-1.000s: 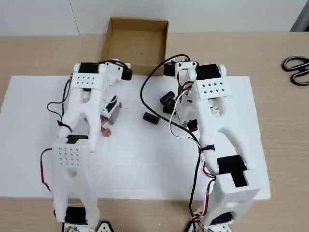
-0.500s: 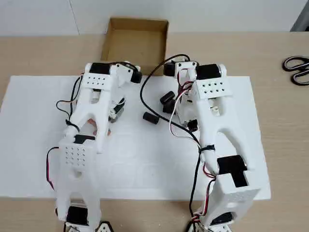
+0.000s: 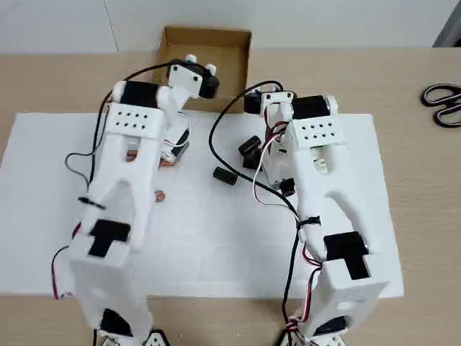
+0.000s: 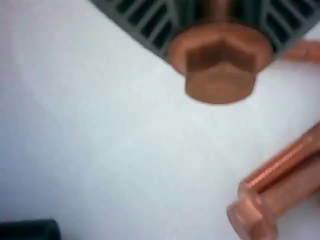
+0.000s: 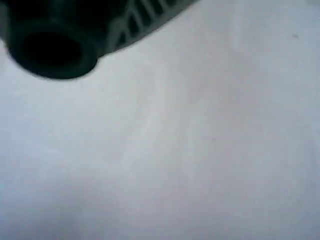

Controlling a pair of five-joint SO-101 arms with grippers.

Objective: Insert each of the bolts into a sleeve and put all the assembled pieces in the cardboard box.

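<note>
Tabletop (image 3: 403, 79) of pale wood grain, overlaid by a smooth white sheet (image 3: 216, 252). Arms (image 3: 119, 216): white plastic shells, black motors and cables. Box (image 3: 229, 68): shallow, open, brown cardboard, at the sheet's far edge. Scissors (image 3: 443, 101), black-handled, well apart at the tabletop's right edge. Right fingers (image 5: 145, 17), grey and ribbed, pinch a sleeve (image 5: 50, 50): black, cylindrical, hollow. Loose sleeves (image 3: 225, 175) lie on the sheet between the arms. Left fingers (image 4: 145, 20), likewise ribbed, pinch a bolt (image 4: 220, 65) seen head-on: copper-coloured, hexagonal head on a round flange, over the sheet just before the box. Second bolt (image 4: 275, 190), shiny-shanked, lies on the sheet nearby.
</note>
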